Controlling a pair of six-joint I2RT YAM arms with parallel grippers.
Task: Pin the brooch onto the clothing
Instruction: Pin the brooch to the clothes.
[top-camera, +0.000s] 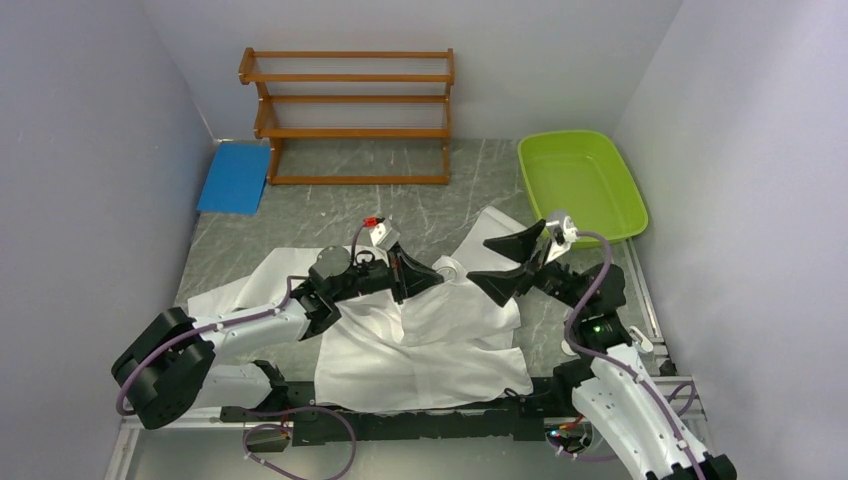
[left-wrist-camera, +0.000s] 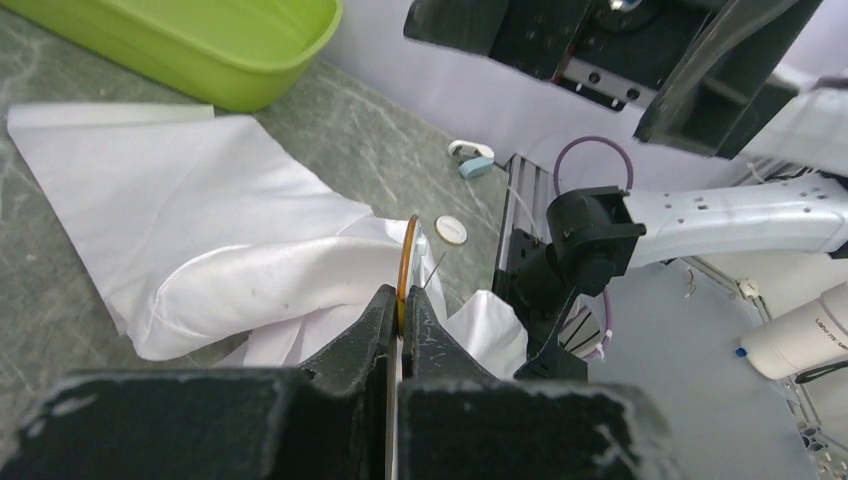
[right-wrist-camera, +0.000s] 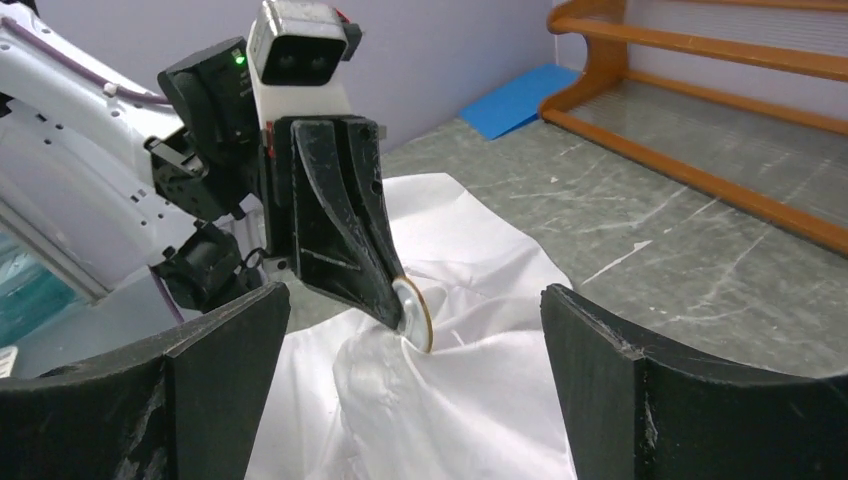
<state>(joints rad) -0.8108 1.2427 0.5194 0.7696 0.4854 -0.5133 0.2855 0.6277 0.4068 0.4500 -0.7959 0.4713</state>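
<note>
Shirt (top-camera: 430, 345) is lying on grey marbled table (top-camera: 420, 205) between pale walls (top-camera: 90, 150); left gripper (left-wrist-camera: 400, 305) is pinching brooch (left-wrist-camera: 407, 255), pin (left-wrist-camera: 432, 270) visible only from left wrist; right gripper (top-camera: 508, 262) is gaping wide.

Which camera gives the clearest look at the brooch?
Right wrist: the brooch shows its round face, pinched in the left gripper at the shirt. Left wrist sees it edge-on with its pin; top external shows only a small pale disc.

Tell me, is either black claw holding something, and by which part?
The left tool pinches the small round gold-rimmed brooch by its rim, over the white crumply shirt. The right tool is open, holding nothing.
</note>
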